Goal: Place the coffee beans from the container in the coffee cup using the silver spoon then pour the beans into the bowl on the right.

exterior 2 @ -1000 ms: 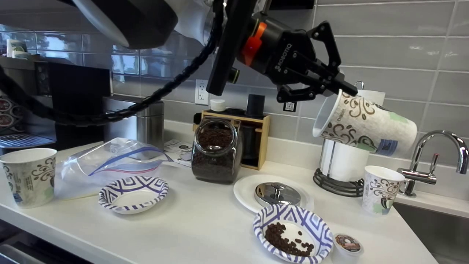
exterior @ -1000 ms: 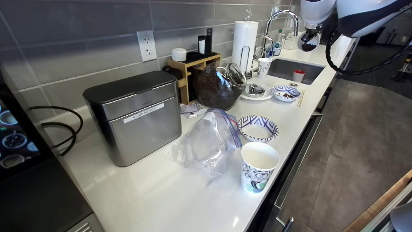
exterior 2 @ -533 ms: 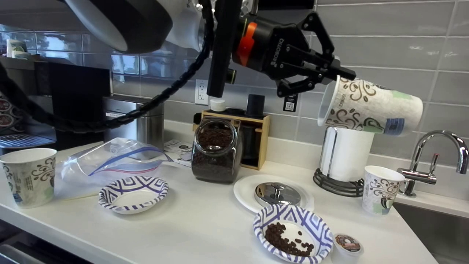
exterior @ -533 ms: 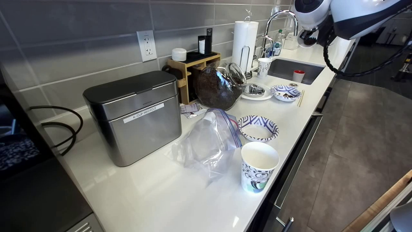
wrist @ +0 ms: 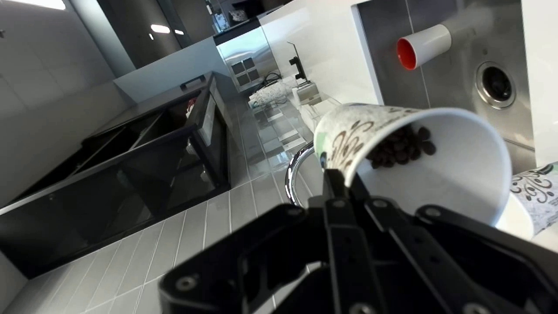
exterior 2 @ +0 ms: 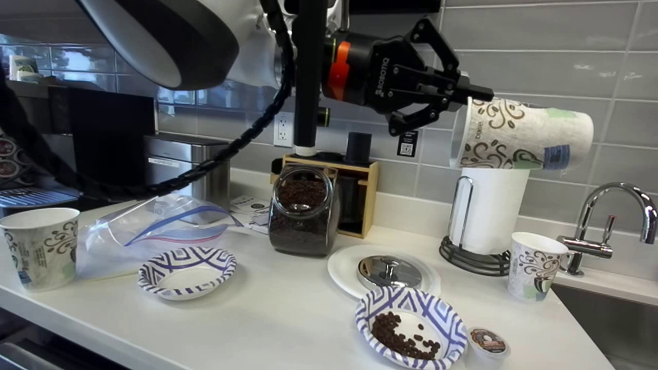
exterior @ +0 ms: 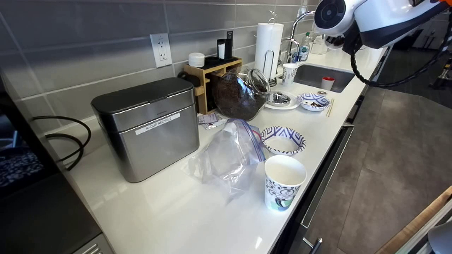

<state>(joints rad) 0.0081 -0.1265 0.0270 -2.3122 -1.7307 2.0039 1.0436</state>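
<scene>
In an exterior view, the bowl [exterior 2: 441,319] with beans [exterior 2: 393,334] is seen at seven o'clock from the almost level cup [exterior 2: 534,134], whose rim is clamped by the gripper [exterior 2: 475,94].

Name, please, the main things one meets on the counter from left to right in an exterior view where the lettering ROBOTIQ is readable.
In an exterior view: left paper cup, left bowl, bean jar, right bowl with coffee beans, labelled pod, right paper cup, chrome faucet.

The gripper [exterior 2: 477,93] has raised the coffee cup [exterior 2: 529,134], tipping it nearly level
</scene>
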